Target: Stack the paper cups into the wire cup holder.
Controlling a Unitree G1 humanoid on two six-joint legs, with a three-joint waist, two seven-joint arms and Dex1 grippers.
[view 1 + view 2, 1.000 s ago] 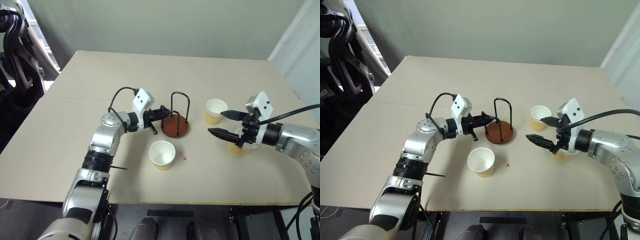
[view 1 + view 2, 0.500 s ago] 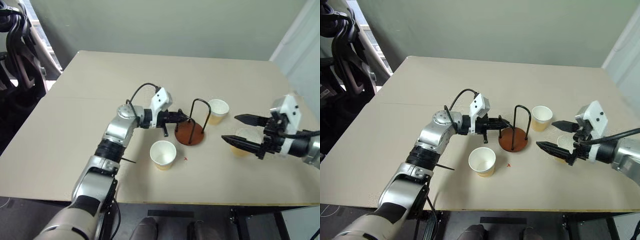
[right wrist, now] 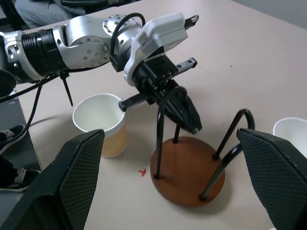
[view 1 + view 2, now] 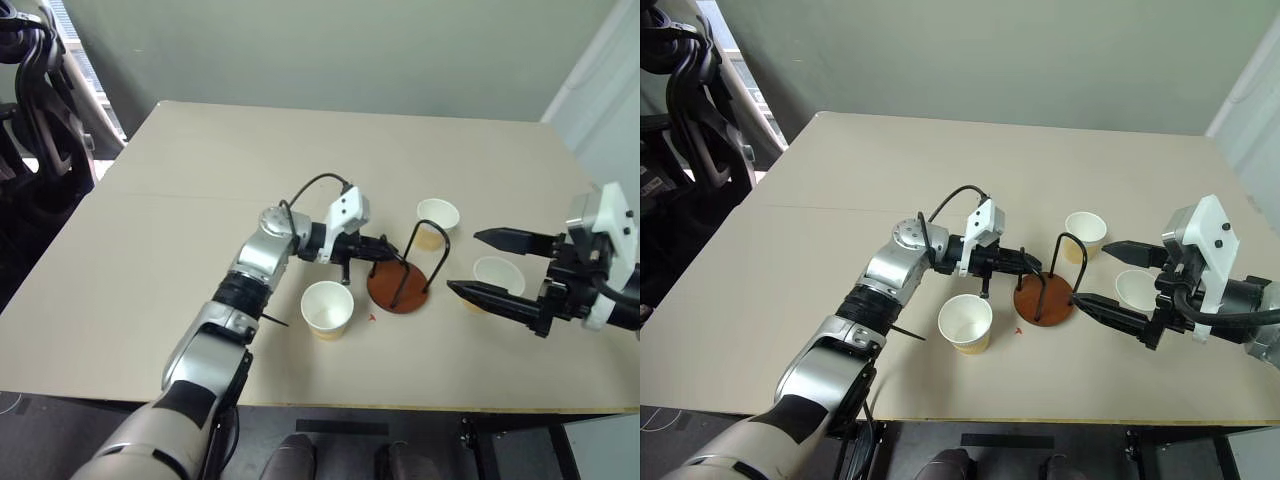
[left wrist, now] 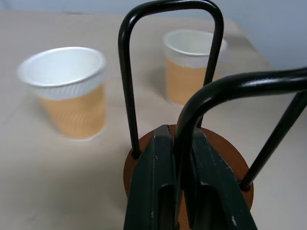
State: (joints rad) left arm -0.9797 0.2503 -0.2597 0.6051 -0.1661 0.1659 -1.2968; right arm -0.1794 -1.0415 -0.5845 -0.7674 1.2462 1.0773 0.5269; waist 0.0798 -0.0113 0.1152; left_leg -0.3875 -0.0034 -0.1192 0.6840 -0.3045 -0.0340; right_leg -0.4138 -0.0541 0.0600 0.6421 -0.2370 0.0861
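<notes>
Desk (image 4: 200, 180), pale beige, carries the wire cup holder (image 4: 398, 288) near its middle: a round reddish-brown disc with two thin black wire arches rising from it. The holder has no cup in it. The left hand (image 4: 385, 249) reaches in level from the robot's left and is clenched on the nearer arch; in the left wrist view its two dark fingers (image 5: 156, 182) press together around that wire just above the disc.

Three paper cups stand upright on the desk. One cup (image 4: 326, 308) sits near the front edge, just beside the holder on its left and below the left forearm. A second cup (image 4: 437, 220) stands behind the holder, toward the far side. The third cup (image 4: 497, 277) stands to the holder's right, seen between the two fingers of the right hand (image 4: 492, 265).

The right hand is released, its black fingers spread wide apart and pointing toward the holder, grasping nothing and apart from the holder. A small red mark (image 4: 371, 318) lies on the desk between the front cup and the disc.
</notes>
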